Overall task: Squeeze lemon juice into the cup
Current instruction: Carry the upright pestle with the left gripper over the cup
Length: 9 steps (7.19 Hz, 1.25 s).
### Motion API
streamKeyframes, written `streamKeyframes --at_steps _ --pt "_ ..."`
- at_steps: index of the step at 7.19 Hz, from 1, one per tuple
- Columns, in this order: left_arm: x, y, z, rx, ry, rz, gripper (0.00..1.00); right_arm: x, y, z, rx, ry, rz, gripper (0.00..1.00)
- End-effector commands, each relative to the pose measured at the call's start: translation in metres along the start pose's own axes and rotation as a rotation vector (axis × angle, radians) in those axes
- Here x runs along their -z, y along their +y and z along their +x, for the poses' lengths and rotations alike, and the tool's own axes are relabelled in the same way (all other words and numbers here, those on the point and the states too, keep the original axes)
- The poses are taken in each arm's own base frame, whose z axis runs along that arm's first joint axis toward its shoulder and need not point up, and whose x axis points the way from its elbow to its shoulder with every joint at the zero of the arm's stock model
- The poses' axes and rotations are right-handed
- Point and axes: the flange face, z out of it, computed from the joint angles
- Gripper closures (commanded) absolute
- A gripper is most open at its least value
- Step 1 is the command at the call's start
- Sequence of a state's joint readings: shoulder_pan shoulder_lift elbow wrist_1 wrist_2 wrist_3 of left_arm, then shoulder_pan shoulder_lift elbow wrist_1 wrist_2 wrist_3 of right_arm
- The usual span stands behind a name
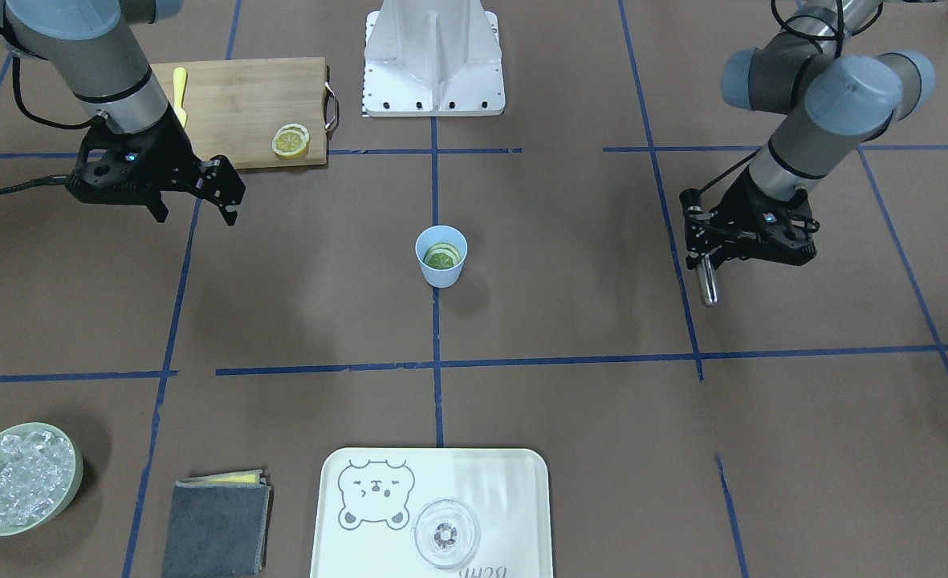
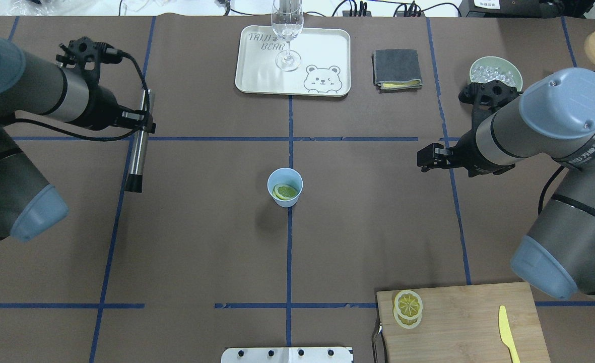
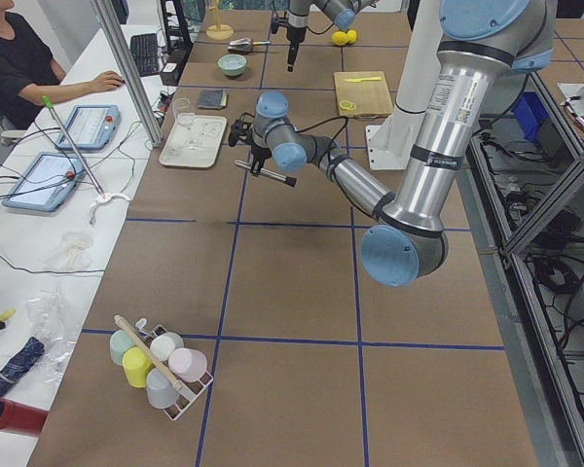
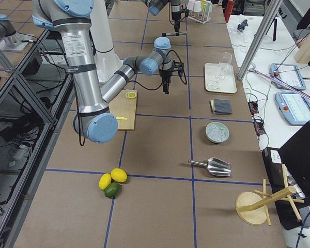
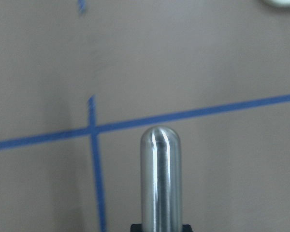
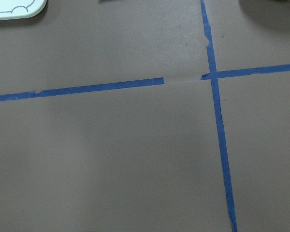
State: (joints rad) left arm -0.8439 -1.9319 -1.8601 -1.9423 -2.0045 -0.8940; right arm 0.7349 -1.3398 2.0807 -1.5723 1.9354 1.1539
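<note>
Okay: the table (image 2: 201, 242) carries everything but what's held. Its right end effector (image 1: 197, 210) hangs empty, fingers spread; the left end effector (image 1: 708, 261) pinches a steel rod (image 1: 708, 286). Mid-table stands the light-blue cup (image 1: 440, 277), between them, well apart from both, neither clearly nearer. Inside it lies the lemon slice (image 1: 443, 257), so pressing it there looks next, likely with the rod.

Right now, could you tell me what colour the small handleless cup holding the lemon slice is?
The small handleless cup is light blue, best seen in the overhead exterior view.
</note>
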Motion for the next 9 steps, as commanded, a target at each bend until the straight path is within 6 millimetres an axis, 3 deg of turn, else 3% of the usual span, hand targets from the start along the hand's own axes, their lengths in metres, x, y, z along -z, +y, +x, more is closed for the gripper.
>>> streamKeyframes --at_steps 1,2,4,5,6,7,8,9 --pt "0.034 -0.026 0.091 -0.052 0.045 0.196 1.0 0.001 -0.002 0.001 -0.003 0.004 0.01 0.0" --pt "0.018 0.001 0.137 -0.113 0.072 0.313 1.0 0.003 -0.006 0.003 -0.01 0.005 0.019 0.0" --pt "0.0 0.008 0.151 -0.134 0.197 0.532 1.0 0.007 -0.017 0.013 -0.024 0.014 0.036 0.0" --pt "0.0 0.01 0.158 -0.123 0.183 0.594 1.0 0.007 -0.023 0.03 -0.045 0.028 0.033 0.0" --pt "-0.021 0.035 0.176 -0.108 0.141 0.65 1.0 0.015 -0.033 0.044 -0.026 0.028 0.035 0.0" --pt "-0.04 0.076 0.201 -0.09 0.095 0.725 1.0 0.022 -0.043 0.066 0.01 0.028 0.019 0.0" --pt "-0.034 0.078 0.212 -0.085 0.097 0.769 1.0 0.028 -0.052 0.083 0.017 0.03 0.017 0.0" --pt "-0.032 0.076 0.212 -0.178 0.046 0.8 1.0 0.026 -0.051 0.094 0.012 0.037 0.005 0.0"
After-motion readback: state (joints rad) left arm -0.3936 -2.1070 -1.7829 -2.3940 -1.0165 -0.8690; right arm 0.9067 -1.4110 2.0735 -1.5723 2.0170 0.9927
